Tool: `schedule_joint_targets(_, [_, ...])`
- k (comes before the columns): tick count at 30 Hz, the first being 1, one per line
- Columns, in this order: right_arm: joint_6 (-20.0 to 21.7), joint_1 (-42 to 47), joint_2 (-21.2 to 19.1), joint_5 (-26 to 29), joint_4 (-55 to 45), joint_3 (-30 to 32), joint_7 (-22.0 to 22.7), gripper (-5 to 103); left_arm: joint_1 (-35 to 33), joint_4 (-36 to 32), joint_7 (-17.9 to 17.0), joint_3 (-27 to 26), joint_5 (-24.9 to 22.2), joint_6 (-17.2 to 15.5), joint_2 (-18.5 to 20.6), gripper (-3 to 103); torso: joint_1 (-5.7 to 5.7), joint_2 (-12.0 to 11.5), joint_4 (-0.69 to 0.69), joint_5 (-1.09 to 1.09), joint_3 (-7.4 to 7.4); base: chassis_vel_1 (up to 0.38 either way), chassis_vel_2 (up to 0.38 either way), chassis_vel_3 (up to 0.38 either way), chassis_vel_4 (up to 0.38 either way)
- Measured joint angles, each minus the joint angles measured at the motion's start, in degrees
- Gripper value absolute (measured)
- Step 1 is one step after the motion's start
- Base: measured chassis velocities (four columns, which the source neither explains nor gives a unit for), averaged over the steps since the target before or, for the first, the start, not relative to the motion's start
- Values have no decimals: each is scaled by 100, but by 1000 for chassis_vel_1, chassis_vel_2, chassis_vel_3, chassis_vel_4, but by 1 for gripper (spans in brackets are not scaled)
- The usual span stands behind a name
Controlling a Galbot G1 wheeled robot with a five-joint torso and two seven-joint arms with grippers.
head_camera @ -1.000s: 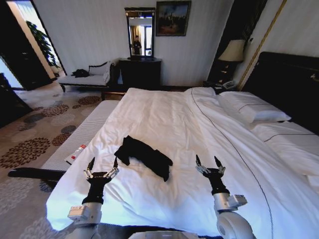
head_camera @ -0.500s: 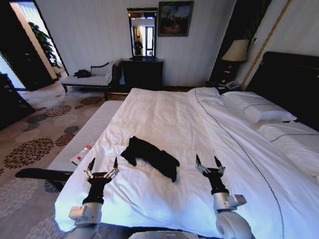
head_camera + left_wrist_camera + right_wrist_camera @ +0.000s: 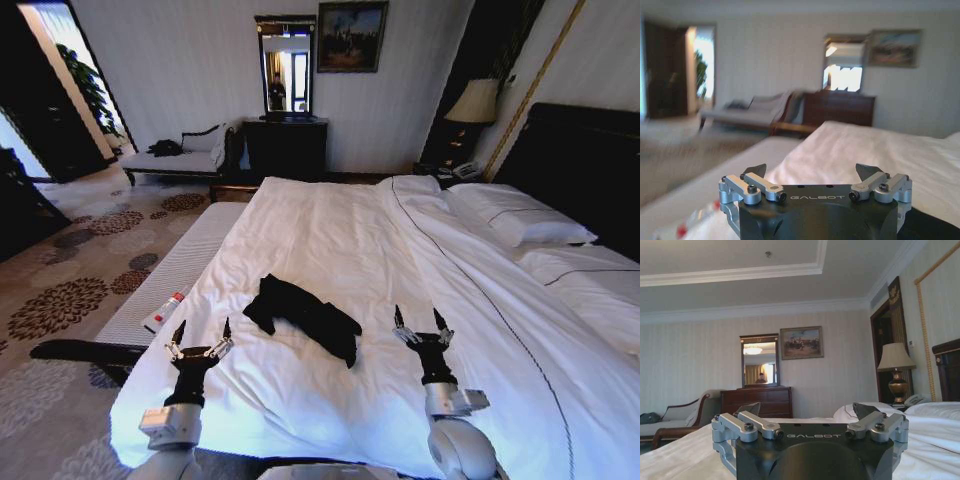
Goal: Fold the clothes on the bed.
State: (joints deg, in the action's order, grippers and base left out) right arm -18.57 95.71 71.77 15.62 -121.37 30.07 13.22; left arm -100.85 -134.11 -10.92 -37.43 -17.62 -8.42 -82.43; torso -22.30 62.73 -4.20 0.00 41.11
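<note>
The clothes are a crumpled black bundle lying on the white duvet of the bed, near its foot. My left gripper stands open above the bed's near left corner, to the left of the clothes and a little nearer to me. My right gripper stands open over the duvet to the right of the clothes. Neither touches the fabric. The left wrist view has the open left gripper with a dark edge of the clothes at its side. In the right wrist view the open right gripper holds nothing.
A padded bench runs along the foot of the bed with a small red-and-white object on it. White pillows lie by the dark headboard. A chaise lounge, a dresser and a lamp stand by the far wall.
The whole head view has shifted, so the camera has moved: the bed and clothes sit slightly further right and lower in view. Both grippers stay open and raised.
</note>
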Motion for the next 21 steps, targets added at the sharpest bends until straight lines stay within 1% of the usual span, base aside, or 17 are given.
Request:
schedule_joint_targets(1, [-1,-52,-2,4,31,-34,65,100,224,142,-44,-105,-354,-236,57,100,0,0,0,-1,0,0,0,0,0])
schedule_joint_targets(2, [-1,-97,-4,12,61,-55,98,100,370,268,-58,-157,-574,-367,106,100,0,0,-1,-1,0,0,0,0,0])
schedule_joint_targets(4, [3,-256,-24,32,177,-102,160,100,768,679,-76,-197,-1194,-786,268,100,0,0,0,-2,0,0,0,0,0])
schedule_joint_targets(5, [3,-256,-24,32,177,-102,160,100,768,679,-76,-197,-1194,-786,268,100,0,0,0,-2,0,0,0,0,0])
schedule_joint_targets(8, [70,-517,-84,80,392,-154,250,100,1364,1313,-5,-71,-2096,-1308,495,100,0,0,0,-1,1,0,0,0,0])
schedule_joint_targets(9, [70,-517,-84,80,392,-154,250,100,1364,1313,-5,-71,-2096,-1308,495,100,0,0,0,-1,1,0,0,0,0])
schedule_joint_targets(12, [99,-708,-122,137,630,-204,295,100,1976,1840,31,126,-2742,-1815,604,100,0,-1,0,-1,1,0,0,0,0])
schedule_joint_targets(13, [99,-708,-122,137,630,-204,295,100,1976,1840,31,126,-2742,-1815,604,100,0,-1,0,-1,1,0,0,0,0])
schedule_joint_targets(16, [61,-867,-88,95,863,-263,302,100,2647,2272,-12,332,-3047,-2255,662,100,-1,0,-1,0,1,0,0,0,0])
schedule_joint_targets(17, [61,-867,-88,95,863,-263,302,100,2647,2272,-12,332,-3047,-2255,662,100,-1,0,-1,0,1,0,0,0,0])
schedule_joint_targets(18, [35,-922,-73,65,925,-290,301,100,2861,2389,-51,412,-3143,-2413,707,100,-1,-1,-1,0,1,0,0,0,0])
schedule_joint_targets(21, [-4,-1043,-59,30,1031,-337,299,100,3284,2584,-214,614,-3438,-2724,833,100,-1,-1,0,0,1,0,0,0,0])
